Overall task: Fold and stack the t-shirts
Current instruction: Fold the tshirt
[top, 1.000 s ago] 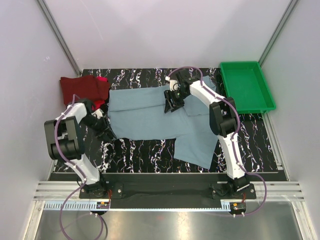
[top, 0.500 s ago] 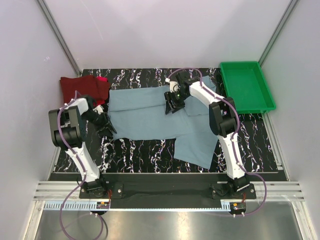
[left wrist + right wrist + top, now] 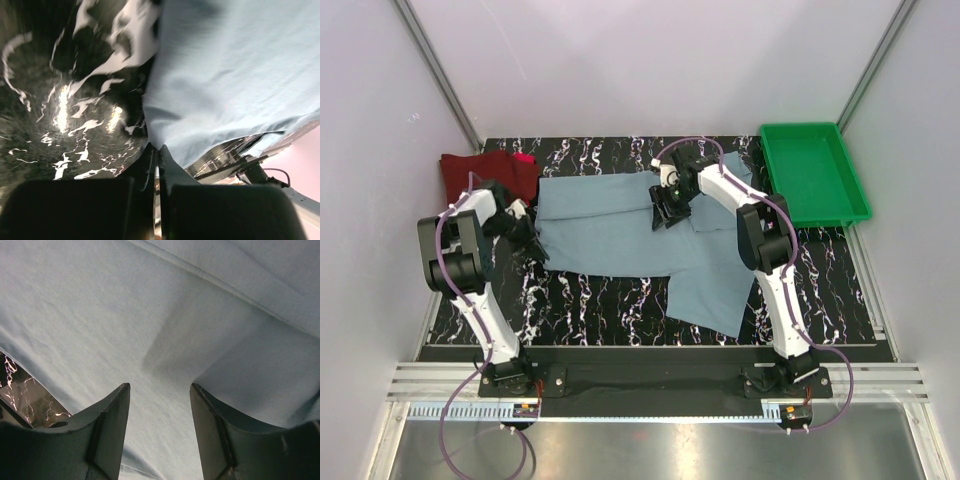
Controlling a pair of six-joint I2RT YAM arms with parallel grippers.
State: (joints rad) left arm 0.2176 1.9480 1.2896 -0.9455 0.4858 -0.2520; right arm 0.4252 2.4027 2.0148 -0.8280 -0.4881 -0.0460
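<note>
Where it lies, the grey-blue t-shirt (image 3: 610, 235) is outside the green tray (image 3: 815, 170).

You're working in a robotics lab test cell, not a home or a shop. Plain white panel walls (image 3: 620, 60) box the space in, joined at the corners by bare aluminium struts (image 3: 438, 70). Your two arms, left (image 3: 455, 260) and right (image 3: 765, 250), are bolted to a black base plate on slotted aluminium rails (image 3: 650, 380) at the near edge of a black marbled table (image 3: 590, 300). Purple cables (image 3: 445, 440) loop loose from the bases, and a green plastic tray (image 3: 815, 175) sits at the far right corner.
</note>
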